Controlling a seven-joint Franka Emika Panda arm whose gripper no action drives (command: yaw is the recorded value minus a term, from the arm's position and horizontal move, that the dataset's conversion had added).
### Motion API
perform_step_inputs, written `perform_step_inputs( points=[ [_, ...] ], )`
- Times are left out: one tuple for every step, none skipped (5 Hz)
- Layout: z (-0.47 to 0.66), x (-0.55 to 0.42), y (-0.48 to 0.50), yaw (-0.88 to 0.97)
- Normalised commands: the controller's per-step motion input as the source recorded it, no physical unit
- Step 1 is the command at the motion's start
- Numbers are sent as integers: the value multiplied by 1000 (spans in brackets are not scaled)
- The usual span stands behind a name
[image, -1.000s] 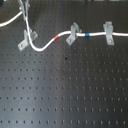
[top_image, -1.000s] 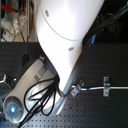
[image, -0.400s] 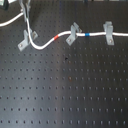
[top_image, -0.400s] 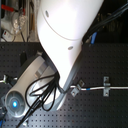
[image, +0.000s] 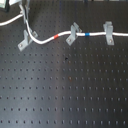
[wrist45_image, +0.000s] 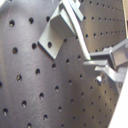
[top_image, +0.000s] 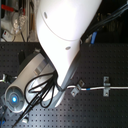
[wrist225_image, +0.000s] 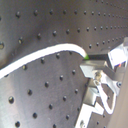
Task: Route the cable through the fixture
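I see a matt black perforated metal tabletop (image: 65, 85), a smooth, faintly glossy white flexible cable (image: 47, 39) with red and blue bands, a dull brushed grey metal U-slot fixture (image: 26, 40), my arm's glossy white moulded plastic shell (top_image: 62, 27), black rubbery hoses (top_image: 42, 90) beside it

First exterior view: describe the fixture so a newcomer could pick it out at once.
On the black perforated board, a white cable runs past three grey clips. The fixture is the one nearest the first exterior view's left, beyond the red band. Its long flat foot slants downward, unlike the squarish upright clip at the far end.
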Motion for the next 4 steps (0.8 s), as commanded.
perform_step_inputs(
  points=[
    [-2, 276, 178, -77],
    [49, 333, 95, 0],
    [240, 0, 4, 0],
    [225, -84, 192, -11]
  ],
)
